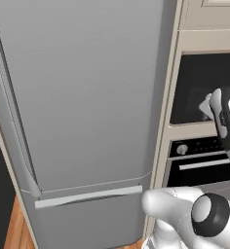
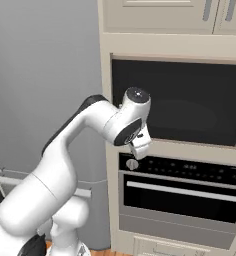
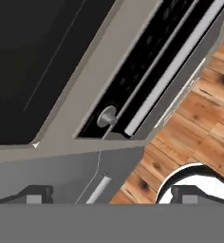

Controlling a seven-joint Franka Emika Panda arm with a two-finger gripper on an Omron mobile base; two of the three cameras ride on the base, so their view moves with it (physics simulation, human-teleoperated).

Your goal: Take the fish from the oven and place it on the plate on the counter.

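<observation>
Below the gripper [image 3: 111, 197], jaws spread wide and holding nothing, I'm eyeing the oven [image 3: 147, 80], apparently shut; next I'm reaching for its handle [image 3: 173, 69].

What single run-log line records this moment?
phase: approach | oven: door shut | handle: untouched | claw: open, empty, near oven's knob

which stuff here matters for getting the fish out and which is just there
For the job:
- oven, door shut
- its bar handle
- gripper, open

Just there:
- fridge
- black-glass appliance above the oven
- cabinets overhead
- wood floor
</observation>
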